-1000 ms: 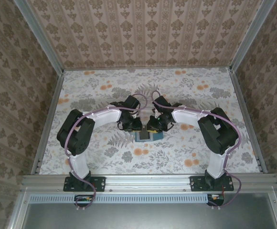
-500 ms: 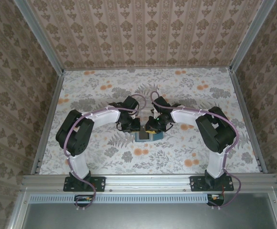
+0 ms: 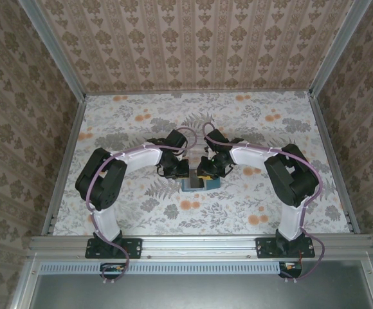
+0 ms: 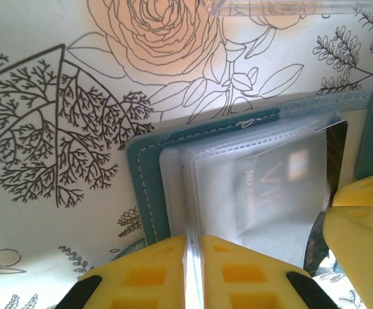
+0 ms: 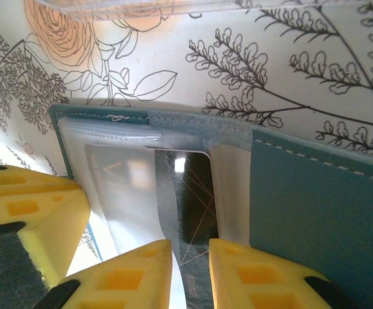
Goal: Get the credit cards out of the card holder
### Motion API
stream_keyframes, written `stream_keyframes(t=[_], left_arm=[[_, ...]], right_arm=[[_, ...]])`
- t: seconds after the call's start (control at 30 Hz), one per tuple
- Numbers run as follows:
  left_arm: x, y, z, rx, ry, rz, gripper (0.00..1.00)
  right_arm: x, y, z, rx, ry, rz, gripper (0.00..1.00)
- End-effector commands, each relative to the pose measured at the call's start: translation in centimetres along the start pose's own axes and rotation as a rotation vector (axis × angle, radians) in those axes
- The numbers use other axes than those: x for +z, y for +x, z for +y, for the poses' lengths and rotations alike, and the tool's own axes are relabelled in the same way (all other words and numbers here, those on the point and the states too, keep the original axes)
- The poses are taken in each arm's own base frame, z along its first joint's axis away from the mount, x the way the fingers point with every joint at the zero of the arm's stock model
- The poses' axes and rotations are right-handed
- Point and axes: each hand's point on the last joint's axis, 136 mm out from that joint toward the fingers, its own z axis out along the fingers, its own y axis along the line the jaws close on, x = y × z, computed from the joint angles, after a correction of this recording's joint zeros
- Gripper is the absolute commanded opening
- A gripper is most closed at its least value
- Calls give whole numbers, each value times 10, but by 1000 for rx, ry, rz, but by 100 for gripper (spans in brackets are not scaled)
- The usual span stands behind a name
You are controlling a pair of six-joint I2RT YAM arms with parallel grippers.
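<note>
In the left wrist view, a pale card (image 4: 283, 193) behind the clear sleeve (image 4: 238, 161) of the card holder (image 4: 141, 187) carries 2 faint lines: large letters that look like "VIP", and below them "NO" followed by blurred characters. In the right wrist view, the dark card (image 5: 186, 193) has a line of small pale print near its near end, too small to read.

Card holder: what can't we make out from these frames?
- Top external: card holder partly hidden under the left gripper and right gripper; cards too small to count.
- Left wrist: pale card's print blurred behind the glossy clear sleeve.
- Right wrist: whether the right gripper truly pinches the dark card; pad faces turned from camera.
</note>
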Motion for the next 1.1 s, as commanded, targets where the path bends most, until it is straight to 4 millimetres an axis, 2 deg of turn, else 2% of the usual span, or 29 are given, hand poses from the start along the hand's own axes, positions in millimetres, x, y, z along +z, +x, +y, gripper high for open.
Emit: stream_keyframes(t=[0.0,0.27,0.43,0.57,0.73,1.07], left_arm=[[-16,-3,-3,18,-6,-20,15],[-27,-5,-22,38,27,-38,16],[-19,-2,-28,45,38,-17,18],[-8,3,-23,44,20,16,18],[4,10,-6,48,-51,67,18],[9,15,7,67,-120,119,18]], right_arm=[[-20,-5,10,-3,-20,-44,25],[-18,-5,3,-2,-1,-37,25],[-10,-4,-5,-3,25,-11,26],[-5,-2,-9,-4,33,5,26],[0,-1,-11,-6,31,24,26],[2,0,-4,-7,-24,33,26]])
